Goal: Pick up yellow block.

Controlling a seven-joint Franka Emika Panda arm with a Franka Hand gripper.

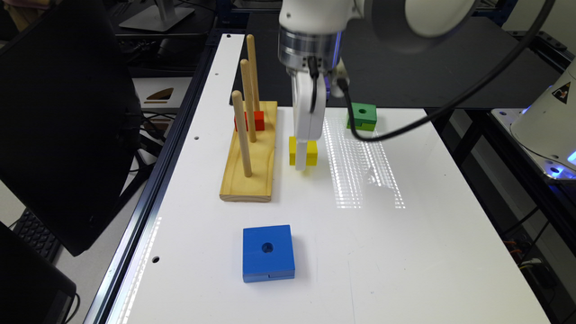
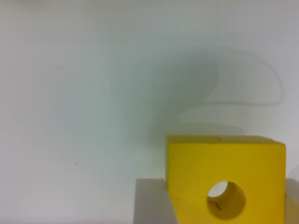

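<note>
Exterior view: the white gripper [image 1: 304,155] of a Franka arm comes straight down onto the yellow block [image 1: 310,152] at about the middle of the white table [image 1: 405,252], the block showing on both sides of the pale finger in front of it. The block sits just beside the pale wooden peg base [image 1: 252,171], at the base's 3 o'clock. Three upright pegs [image 1: 243,135] rise from that base, and a red block [image 1: 258,120] sits on it at the far end among the pegs. A green block [image 1: 362,116] lies at roughly 1 o'clock from the yellow one, well apart from it, near the table's far edge. A blue block [image 1: 268,253] with a round centre hole lies at about 7 o'clock from the yellow one, near the table's front. A black cable [image 1: 450,101] loops from the wrist off toward the exterior view's right.

In the wrist view, the yellow block [image 2: 224,179] looms close, its round hole facing the camera, with a grey finger [image 2: 152,203] touching its side. The second finger cannot be made out clearly, so whether the block is truly clamped cannot be told. The table surface [image 2: 93,93] behind carries a soft shadow.
</note>
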